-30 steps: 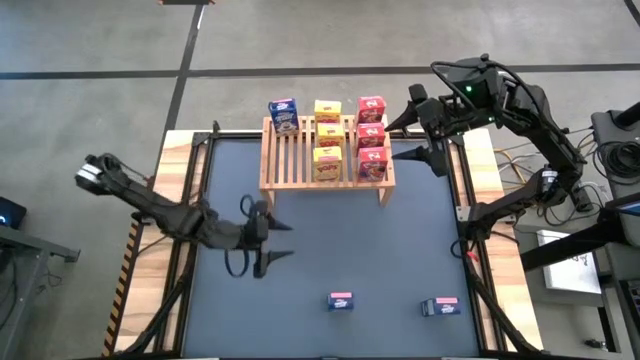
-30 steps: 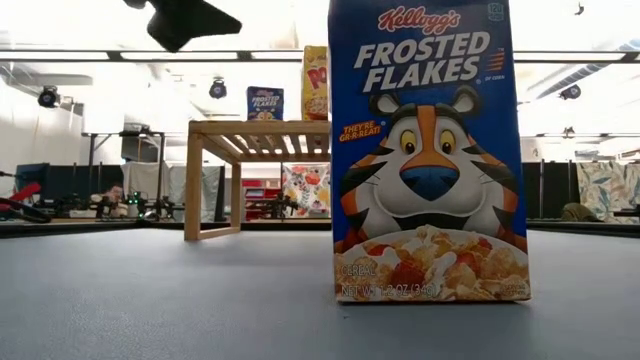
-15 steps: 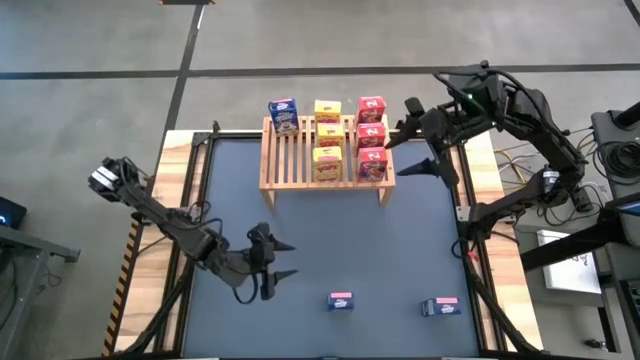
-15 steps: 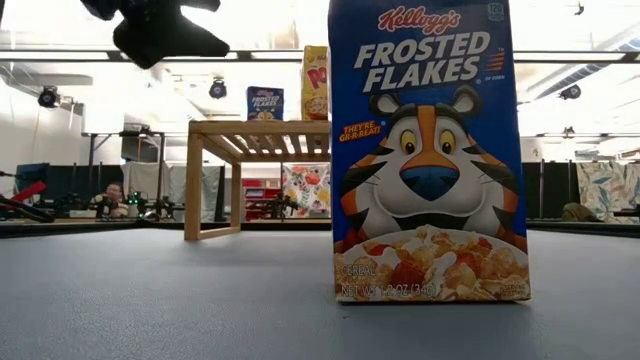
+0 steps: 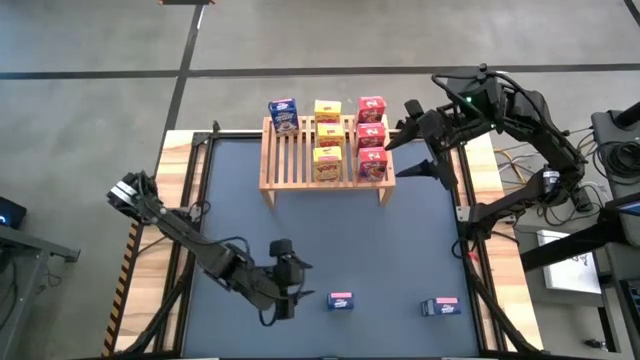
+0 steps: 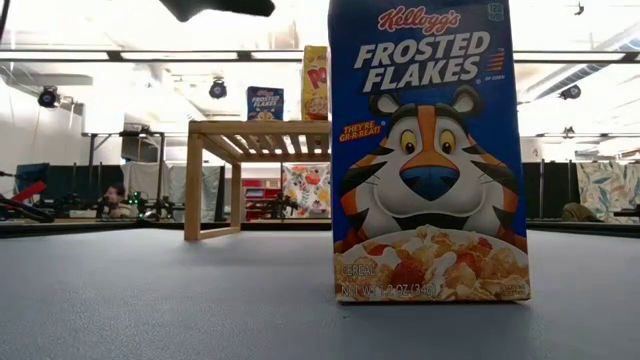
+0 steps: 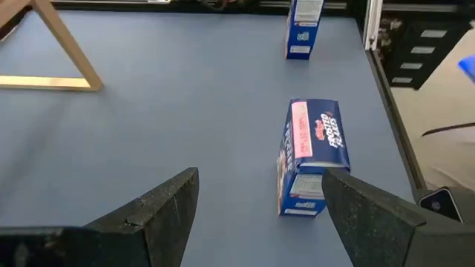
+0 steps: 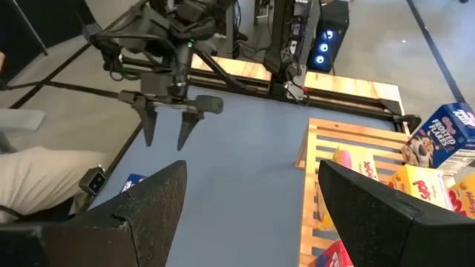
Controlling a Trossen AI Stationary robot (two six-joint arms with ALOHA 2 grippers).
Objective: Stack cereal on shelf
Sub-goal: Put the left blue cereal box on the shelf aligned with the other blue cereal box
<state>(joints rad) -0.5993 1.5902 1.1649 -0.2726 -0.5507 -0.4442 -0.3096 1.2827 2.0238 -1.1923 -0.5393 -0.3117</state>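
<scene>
1. The left end effector has swung toward the near edge, open and empty, just left of a blue cardboard cereal box.
2. Seven boxes sit on the light wooden slatted shelf; two remain on the worktop.
3. The right end effector hovers open beside the shelf.

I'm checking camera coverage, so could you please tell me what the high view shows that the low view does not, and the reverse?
Only the high view shows both arms: the left gripper open above the mat beside a blue box, the right gripper open by the shelf, three red boxes on it, and a second blue box on the mat. Only the low view shows the Frosted Flakes front close up and the room behind. Both show the shelf with a blue box and yellow boxes on top.
</scene>
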